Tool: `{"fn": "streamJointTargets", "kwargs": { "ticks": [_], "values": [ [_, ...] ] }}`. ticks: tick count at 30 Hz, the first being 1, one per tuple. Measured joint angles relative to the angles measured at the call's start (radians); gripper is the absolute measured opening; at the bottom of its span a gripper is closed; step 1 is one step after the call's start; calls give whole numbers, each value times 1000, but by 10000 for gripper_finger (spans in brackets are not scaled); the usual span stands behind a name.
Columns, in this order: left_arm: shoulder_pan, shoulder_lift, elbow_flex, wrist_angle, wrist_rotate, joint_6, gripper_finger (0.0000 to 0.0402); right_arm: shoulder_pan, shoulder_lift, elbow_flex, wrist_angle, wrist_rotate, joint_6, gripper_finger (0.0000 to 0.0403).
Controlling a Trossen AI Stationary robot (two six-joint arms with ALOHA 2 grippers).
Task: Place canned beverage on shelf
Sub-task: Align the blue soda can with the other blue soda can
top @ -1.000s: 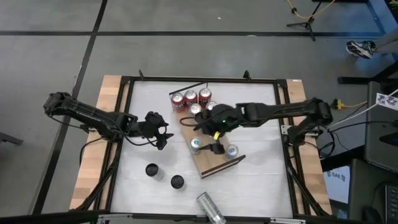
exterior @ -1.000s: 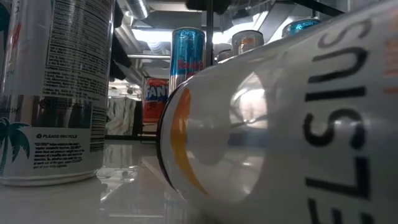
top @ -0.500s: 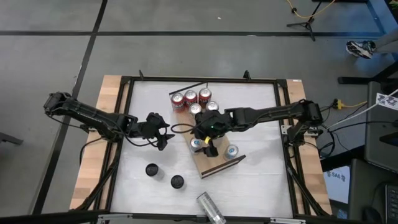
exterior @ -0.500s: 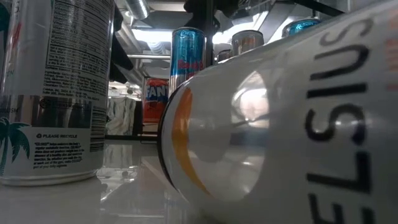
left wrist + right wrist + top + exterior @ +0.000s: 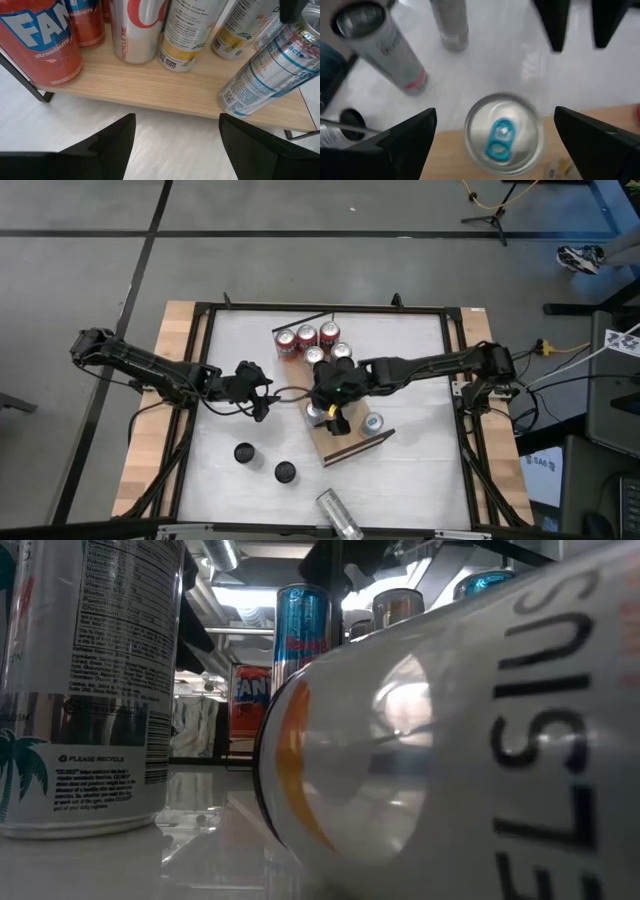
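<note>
Right gripper (image 5: pixel 330 416): it hung right over the near edge of the shelf (image 5: pixel 345 442), fingers spread wide and holding nothing!
Blue-tab can (image 5: pixel 503 134): it stood upright on the shelf directly beneath the right gripper, its silver top between the two spread fingers but below them, untouched as far as the wrist view showed.
Shelf: the light wooden board lay under the right gripper and just ahead of the left one, angled across the white table (image 5: pixel 400 480).
Left gripper (image 5: pixel 262 402): it waited beside the shelf's long edge, fingers parted and empty, aimed at the row of cans.
Red Fanta can (image 5: pixel 42 42): upright on the shelf, across from the left gripper, at the end with the thin black rail.
Cluster of cans (image 5: pixel 312 342): standing together on the board beyond the right gripper.
Two dark-topped cans (image 5: pixel 264 462): off the shelf, on the table, well apart from both grippers.
Celsius can (image 5: pixel 339 514): lying on its side at the table's front edge, far from the right gripper.
</note>
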Motion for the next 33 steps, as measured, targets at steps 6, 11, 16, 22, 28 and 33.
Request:
{"fn": "streamJointTargets", "kwargs": {
  "ticks": [6, 11, 16, 22, 28, 33],
  "values": [
    [0, 0, 0, 6, 0, 0, 279, 39, 16, -1, -20, 81, -29, 399],
    [0, 0, 0, 9, 0, 0, 279, 44, 16, -1, -20, 89, -30, 399],
    [0, 0, 0, 9, 0, 0, 279, 44, 16, -1, -20, 92, -29, 391],
    [0, 0, 0, 9, 0, 0, 279, 44, 16, -1, -20, 94, -29, 336],
    [0, 0, 0, 9, 0, 0, 279, 44, 16, -1, -20, 94, -29, 273],
    [0, 0, 0, 9, 0, 0, 279, 44, 12, -1, -27, 93, -29, 232]
  ]
}}
